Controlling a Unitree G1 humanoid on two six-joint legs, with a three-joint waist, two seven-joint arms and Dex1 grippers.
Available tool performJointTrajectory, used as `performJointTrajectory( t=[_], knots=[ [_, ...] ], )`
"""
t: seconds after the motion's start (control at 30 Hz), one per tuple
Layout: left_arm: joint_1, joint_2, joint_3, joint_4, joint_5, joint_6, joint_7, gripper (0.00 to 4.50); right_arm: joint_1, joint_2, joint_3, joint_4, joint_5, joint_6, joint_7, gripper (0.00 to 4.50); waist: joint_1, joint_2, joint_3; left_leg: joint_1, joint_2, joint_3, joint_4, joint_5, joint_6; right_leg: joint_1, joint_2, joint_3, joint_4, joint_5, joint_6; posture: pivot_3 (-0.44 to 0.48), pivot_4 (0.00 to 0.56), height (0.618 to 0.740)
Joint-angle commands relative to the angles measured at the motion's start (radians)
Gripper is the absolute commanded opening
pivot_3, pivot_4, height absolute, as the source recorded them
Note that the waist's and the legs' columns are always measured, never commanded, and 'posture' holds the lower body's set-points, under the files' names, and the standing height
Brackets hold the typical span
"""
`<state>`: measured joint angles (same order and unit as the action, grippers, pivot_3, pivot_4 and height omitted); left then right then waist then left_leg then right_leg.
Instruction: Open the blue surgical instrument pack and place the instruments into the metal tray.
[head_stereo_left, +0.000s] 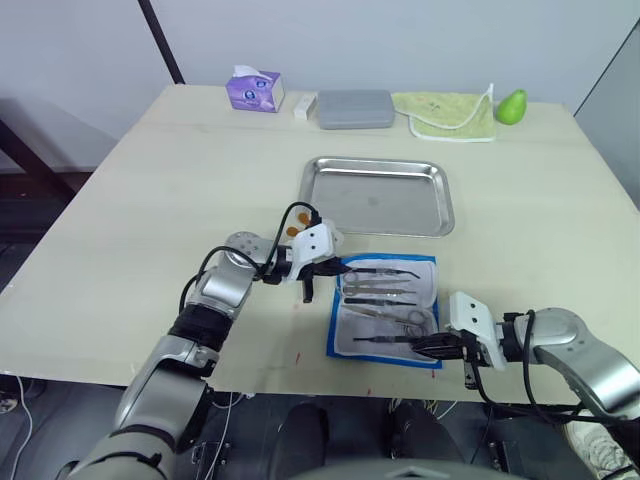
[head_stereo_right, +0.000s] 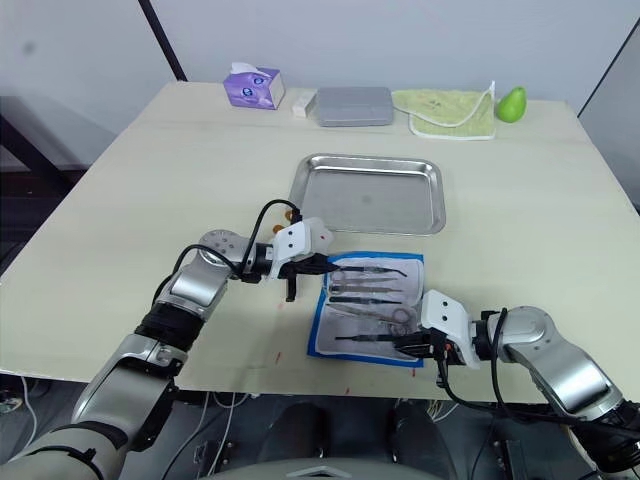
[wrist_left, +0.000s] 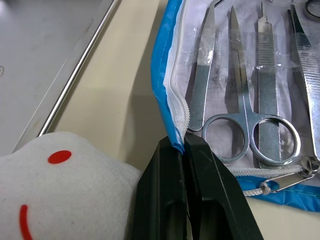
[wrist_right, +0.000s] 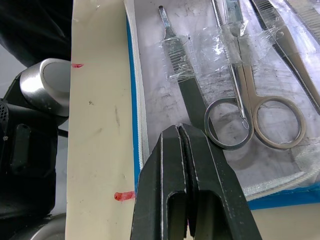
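Observation:
The blue surgical instrument pack (head_stereo_left: 334, 338) lies open near the table's front edge, pale lining up. Several silvery instruments (head_stereo_left: 380, 288) lie side by side in it under clear strips, among them scissors (wrist_left: 248, 131). My left gripper (head_stereo_left: 308, 284) is at the pack's far-left corner, shut on its blue edge (wrist_left: 161, 85). My right gripper (head_stereo_left: 428, 347) reaches in from the right at the near side. Its fingers (wrist_right: 200, 165) are shut at the end of a dark-handled instrument (wrist_right: 191, 97). The metal tray (head_stereo_left: 378, 197) sits empty just beyond the pack.
Along the far edge stand a purple tissue box (head_stereo_left: 254, 90), a grey rectangular case (head_stereo_left: 355, 108), a yellow-green cloth (head_stereo_left: 450, 112) and a green pear-shaped thing (head_stereo_left: 512, 105). The pack's near side is close to the table's front edge (head_stereo_left: 300, 385).

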<state>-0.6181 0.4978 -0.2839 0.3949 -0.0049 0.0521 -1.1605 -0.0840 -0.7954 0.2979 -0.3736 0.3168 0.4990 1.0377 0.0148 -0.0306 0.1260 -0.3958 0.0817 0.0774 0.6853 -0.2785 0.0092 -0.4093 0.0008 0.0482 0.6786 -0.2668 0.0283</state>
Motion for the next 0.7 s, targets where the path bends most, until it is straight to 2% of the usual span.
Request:
performJointTrajectory(
  t=[0.03,0.13,0.17,0.2,0.3,0.37,0.6,0.67,0.7],
  knots=[
    [-0.004,-0.002,0.016,0.010,-0.008,0.033,0.015,0.73,0.017,0.009,0.020,0.030,-0.030,0.034,-0.026,0.00,-0.001,0.000,0.000,0.000,0.000,0.000,0.000,0.000,0.000,0.000,0.000,0.000,0.000,0.000,0.000,0.000,0.150,0.740],
    [-0.002,-0.001,0.039,-0.004,-0.029,0.054,0.022,1.77,0.018,0.016,-0.003,0.009,-0.008,0.042,-0.027,0.00,-0.003,0.000,0.000,0.000,0.000,0.000,0.000,0.000,0.000,0.000,0.000,0.000,0.000,0.000,-0.001,0.000,0.150,0.740],
    [0.002,0.006,0.046,-0.011,-0.034,0.056,0.022,2.53,0.018,0.018,-0.016,-0.005,0.006,0.051,-0.028,0.00,-0.003,0.000,0.000,0.000,0.000,-0.001,-0.001,0.000,0.000,0.000,0.000,0.000,0.000,0.000,-0.001,0.000,0.150,0.740],
    [0.007,0.013,0.054,-0.017,-0.039,0.055,0.022,2.53,0.018,0.017,-0.027,-0.019,0.017,0.061,-0.027,0.00,-0.002,0.000,0.000,0.000,0.000,-0.001,-0.001,0.000,0.000,0.000,0.000,0.000,0.000,0.000,-0.001,0.000,0.150,0.740],
    [0.021,0.027,0.077,-0.038,-0.061,0.054,0.019,3.92,0.020,0.020,-0.055,-0.052,0.050,0.077,-0.024,0.00,-0.002,0.001,0.000,-0.001,0.000,-0.001,0.000,0.000,0.000,0.000,0.000,-0.001,0.000,0.000,-0.001,0.000,0.150,0.740],
    [0.034,0.040,0.088,-0.063,-0.080,0.055,0.008,4.47,0.019,0.022,-0.069,-0.069,0.069,0.081,-0.027,0.00,-0.002,0.002,0.001,-0.001,0.000,-0.001,0.000,0.000,0.000,0.000,0.000,-0.001,0.000,0.000,-0.001,0.000,0.150,0.740],
    [0.103,0.100,0.156,-0.186,-0.186,0.108,-0.039,4.47,0.024,0.027,-0.156,-0.118,0.150,0.100,-0.038,0.00,-0.002,0.003,0.002,-0.003,0.000,-0.001,0.000,0.000,0.000,-0.002,0.000,-0.001,0.000,0.000,-0.001,0.000,0.150,0.740],
    [0.130,0.117,0.194,-0.220,-0.239,0.149,-0.052,4.50,0.037,0.030,-0.200,-0.144,0.196,0.102,-0.036,0.59,-0.002,0.003,0.003,-0.003,0.000,-0.001,-0.001,0.000,0.000,-0.002,0.000,-0.001,0.000,0.000,-0.001,0.000,0.150,0.740],
    [0.145,0.129,0.212,-0.235,-0.264,0.163,-0.066,4.50,0.048,0.025,-0.220,-0.158,0.209,0.099,-0.032,0.71,-0.002,0.004,0.003,-0.003,0.000,-0.001,-0.001,0.000,0.000,-0.002,0.000,-0.001,0.000,0.000,-0.001,0.000,0.150,0.740]
  ],
)
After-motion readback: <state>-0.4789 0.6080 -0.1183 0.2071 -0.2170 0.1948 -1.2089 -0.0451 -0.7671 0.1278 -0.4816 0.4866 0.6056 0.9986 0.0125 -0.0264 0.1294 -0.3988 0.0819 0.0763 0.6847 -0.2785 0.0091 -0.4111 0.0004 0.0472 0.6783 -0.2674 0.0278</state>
